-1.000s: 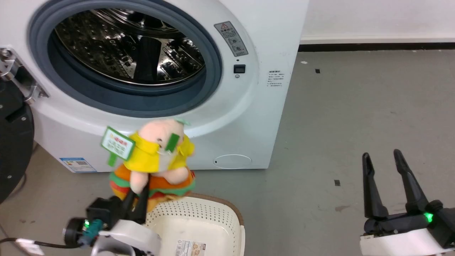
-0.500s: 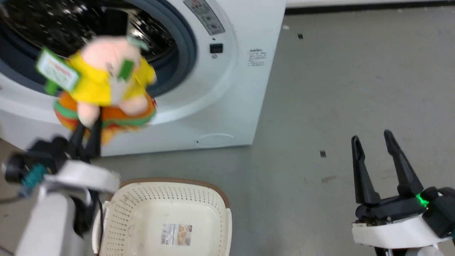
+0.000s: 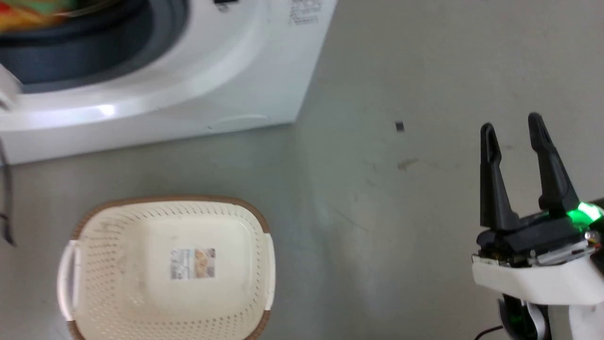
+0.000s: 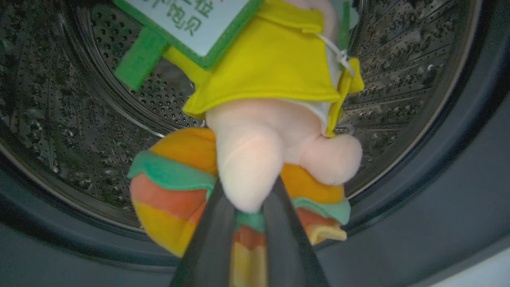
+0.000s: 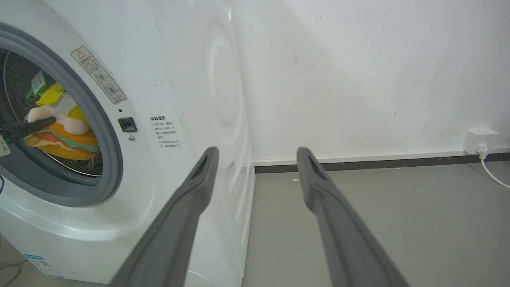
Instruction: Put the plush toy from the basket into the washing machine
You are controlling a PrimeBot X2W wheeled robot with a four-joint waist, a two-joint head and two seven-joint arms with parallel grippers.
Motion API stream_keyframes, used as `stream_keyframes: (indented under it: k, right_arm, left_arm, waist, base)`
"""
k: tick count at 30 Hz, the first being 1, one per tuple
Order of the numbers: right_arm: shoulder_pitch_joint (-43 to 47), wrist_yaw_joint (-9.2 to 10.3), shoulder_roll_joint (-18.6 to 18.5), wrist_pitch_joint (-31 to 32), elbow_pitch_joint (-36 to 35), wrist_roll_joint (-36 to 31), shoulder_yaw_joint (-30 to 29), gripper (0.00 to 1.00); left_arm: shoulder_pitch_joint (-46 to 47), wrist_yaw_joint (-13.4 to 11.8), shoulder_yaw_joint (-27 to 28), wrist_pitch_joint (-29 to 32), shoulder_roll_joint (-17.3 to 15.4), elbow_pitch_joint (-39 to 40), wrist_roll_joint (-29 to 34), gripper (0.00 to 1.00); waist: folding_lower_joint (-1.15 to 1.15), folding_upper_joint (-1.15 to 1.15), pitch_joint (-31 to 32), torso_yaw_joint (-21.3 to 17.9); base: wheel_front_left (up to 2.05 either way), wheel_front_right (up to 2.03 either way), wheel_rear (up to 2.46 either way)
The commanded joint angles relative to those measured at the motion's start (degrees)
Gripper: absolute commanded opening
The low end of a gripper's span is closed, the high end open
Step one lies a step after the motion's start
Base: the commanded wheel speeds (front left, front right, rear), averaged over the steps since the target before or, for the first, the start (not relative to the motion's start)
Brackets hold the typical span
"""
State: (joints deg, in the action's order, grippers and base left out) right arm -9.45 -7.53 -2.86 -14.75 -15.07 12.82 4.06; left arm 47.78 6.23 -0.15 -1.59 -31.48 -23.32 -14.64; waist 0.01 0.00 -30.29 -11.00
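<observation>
The plush toy (image 4: pixel 259 131), a pale-pink pig in a yellow jacket on an orange-and-green striped base, hangs inside the washing machine's steel drum (image 4: pixel 63 131). My left gripper (image 4: pixel 249 184) is shut on its leg and base. The right wrist view has the toy (image 5: pixel 59 137) inside the grey door ring (image 5: pixel 113 159). In the head view a blurred strip of the toy (image 3: pixel 28 12) sits at the top left, in the washing machine (image 3: pixel 198 80) opening. The cream basket (image 3: pixel 118 283) stands on the floor with only its label inside. My right gripper (image 3: pixel 512 127) is open over bare floor, holding nothing.
Grey floor (image 3: pixel 377 212) stretches between the basket and my right gripper. A white wall with a dark skirting line stands behind the washer, with a socket and cable (image 5: pixel 480 139) at the far right. A dark cable (image 3: pixel 7 203) hangs at the head view's left edge.
The head camera has tilted down and to the right. My left arm carried the toy up from above the basket into the drum opening. The right gripper stays open.
</observation>
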Motion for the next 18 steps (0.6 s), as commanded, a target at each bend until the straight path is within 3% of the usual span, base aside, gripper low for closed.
stream_keyframes:
  k: [1, 9, 18]
  right_arm:
    - [-1.81, 0.04, -0.01, -0.25, -0.53, 0.84, 0.39, 1.0]
    - [-4.54, 0.04, -0.01, -0.25, -1.53, 3.41, 0.71, 1.0]
    - [-6.58, 0.04, -0.01, -0.25, -0.78, 4.44, 1.62, 1.0]
  left_arm:
    - [4.23, 0.43, -0.67, 1.09, -1.84, -1.43, 0.8, 0.0]
    - [20.71, 1.07, -6.13, 7.65, -6.79, -9.31, 2.94, 0.0]
    - [31.69, 1.22, -10.68, 15.36, -7.2, -18.38, 0.65, 0.0]
  waist:
    - [-0.01, 0.0, -5.85, -3.73]
    - [-0.01, 0.0, -12.65, -6.53]
    - [-0.01, 0.0, -15.9, -8.02]
  base:
    - [0.0, 0.0, 0.0]
    - [0.0, 0.0, 0.0]
    - [0.0, 0.0, 0.0]
